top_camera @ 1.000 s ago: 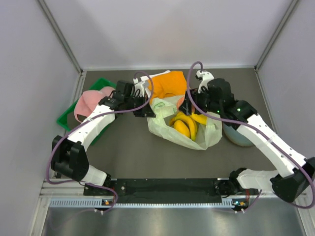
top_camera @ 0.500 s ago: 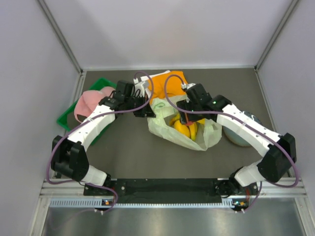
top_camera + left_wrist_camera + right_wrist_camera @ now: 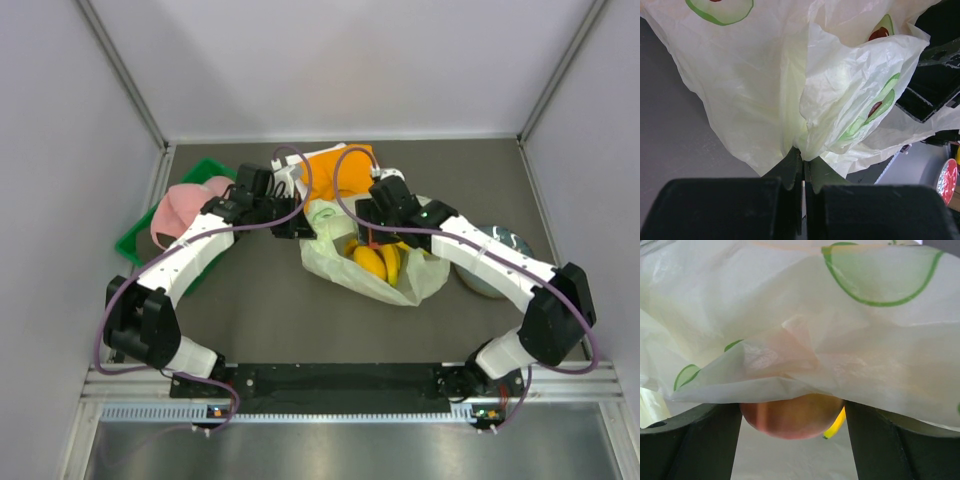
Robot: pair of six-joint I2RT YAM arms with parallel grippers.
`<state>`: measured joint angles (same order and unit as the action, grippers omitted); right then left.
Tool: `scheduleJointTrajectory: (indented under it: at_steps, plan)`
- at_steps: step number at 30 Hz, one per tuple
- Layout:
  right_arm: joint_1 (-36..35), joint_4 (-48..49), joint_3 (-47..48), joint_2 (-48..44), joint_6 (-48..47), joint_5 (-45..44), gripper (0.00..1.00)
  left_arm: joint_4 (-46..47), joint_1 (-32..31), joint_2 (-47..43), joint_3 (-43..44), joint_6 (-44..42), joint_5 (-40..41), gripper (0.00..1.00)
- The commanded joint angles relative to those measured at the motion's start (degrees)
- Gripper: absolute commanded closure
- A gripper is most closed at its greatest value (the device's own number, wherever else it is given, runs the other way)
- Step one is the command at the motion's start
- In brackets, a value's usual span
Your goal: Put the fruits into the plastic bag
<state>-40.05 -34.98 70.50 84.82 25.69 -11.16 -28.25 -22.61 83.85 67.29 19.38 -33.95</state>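
The plastic bag [image 3: 340,268], pale green with avocado prints, lies mid-table with its mouth open upward. Yellow bananas [image 3: 376,260] lie inside it. My left gripper [image 3: 300,224] is shut on a bunched fold of the bag's left rim [image 3: 805,120], and its fingertips [image 3: 790,167] pinch the film. My right gripper [image 3: 378,230] is at the bag's mouth, shut on a round orange-red fruit [image 3: 787,417] that spans the gap between its two fingers. Bag film drapes over that fruit [image 3: 805,355]. A banana tip [image 3: 836,425] shows behind it.
An orange cloth [image 3: 340,165] lies behind the bag. A green tray [image 3: 138,238] with a pink cap [image 3: 185,205] stands at the left. A blue-grey plate [image 3: 488,280] sits right of the bag. Grey walls enclose the table on three sides.
My right arm has come down at the bag's mouth, carrying the round fruit. The left gripper has kept its hold on the bag rim.
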Motion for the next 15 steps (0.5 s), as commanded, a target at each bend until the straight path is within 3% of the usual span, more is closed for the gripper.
scheduleJointTrajectory:
  at_steps: [1, 8, 15]
  plan:
    - [-1.52, -1.13, 2.62, -0.53, 2.34, -10.62, 1.0, 0.04, -0.24, -0.97, 2.06, -1.18, 0.03, 1.0]
    - [-1.43, -3.51, -0.44, -2.81, 4.18, -21.52, 1.0, 0.04, -0.24, -0.97, 2.06, -1.27, 0.2, 1.0]
    - [-1.43, -3.07, -2.13, -1.32, 5.51, -24.0, 1.0, 0.04, -0.24, -0.89, 2.06, -1.27, 0.29, 1.0]
